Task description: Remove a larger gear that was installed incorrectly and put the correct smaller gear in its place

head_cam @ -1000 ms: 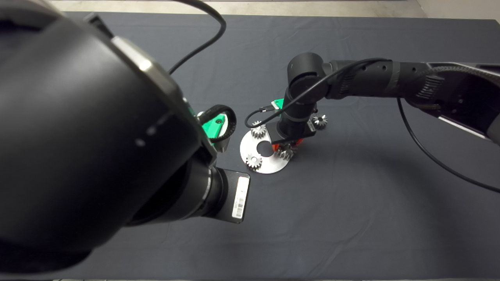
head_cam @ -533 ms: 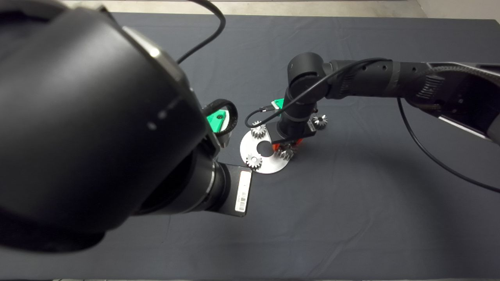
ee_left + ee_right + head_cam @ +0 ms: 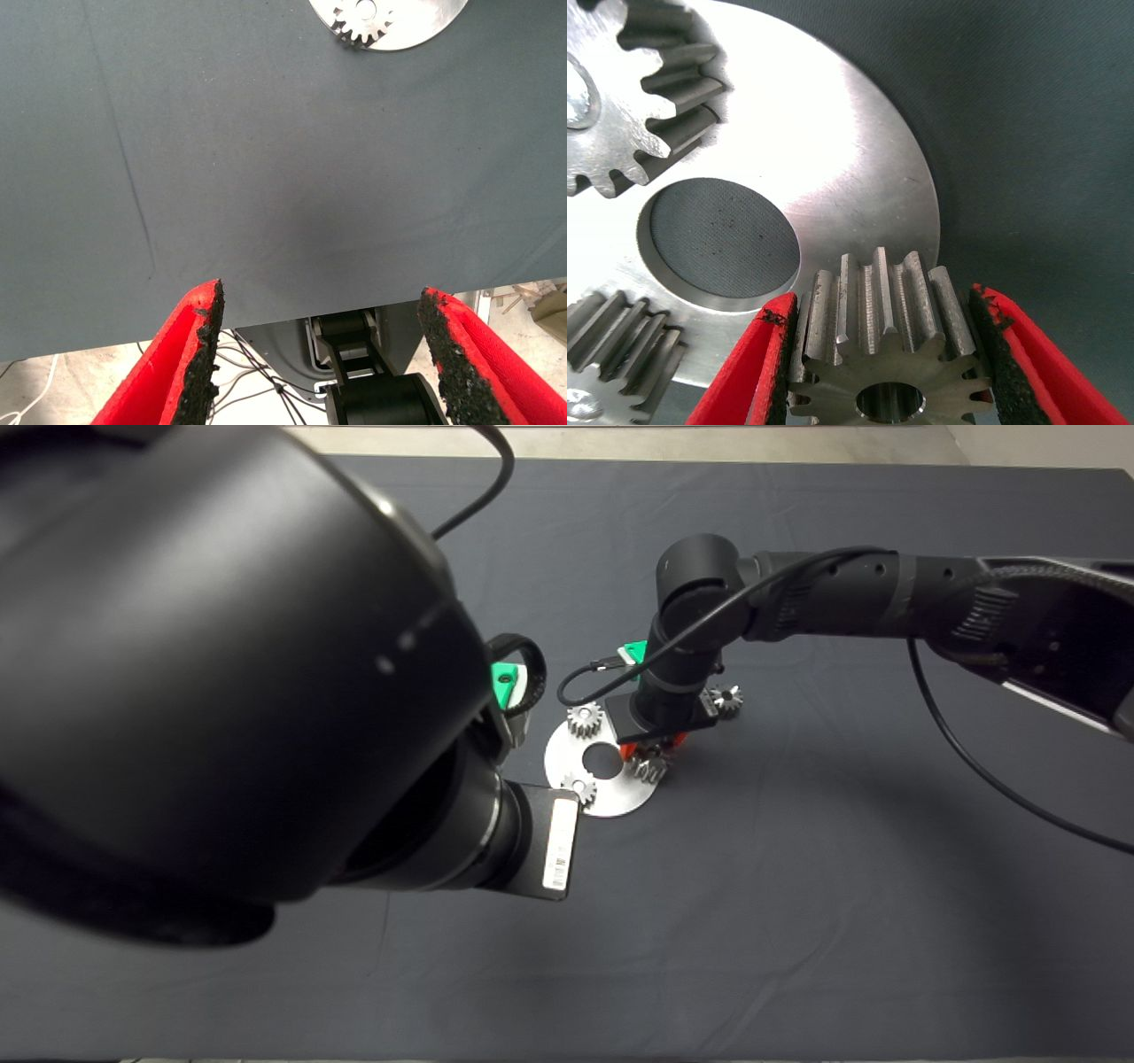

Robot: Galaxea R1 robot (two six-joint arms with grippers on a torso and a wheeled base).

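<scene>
The table (image 3: 797, 921), covered w/ a dark mat, carried a round steel plate (image 3: 611, 802) near centre. The left pincer (image 3: 319, 345) hung w/ fingers spread wide, empty, over bare mat at the plate's 8 o'clock. The right pincer (image 3: 881, 354) was closed on the larger gear (image 3: 877, 341) at the plate's 3 o'clock rim. The smaller gear (image 3: 726, 701) lay on the mat at approx. 2 o'clock, off the plate. Two silver gears (image 3: 585, 720) sat on the plate at 11 and 7 o'clock.

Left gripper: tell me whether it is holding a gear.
No: in the left wrist view the left gripper is open over bare mat, nothing between its fingers.
</scene>
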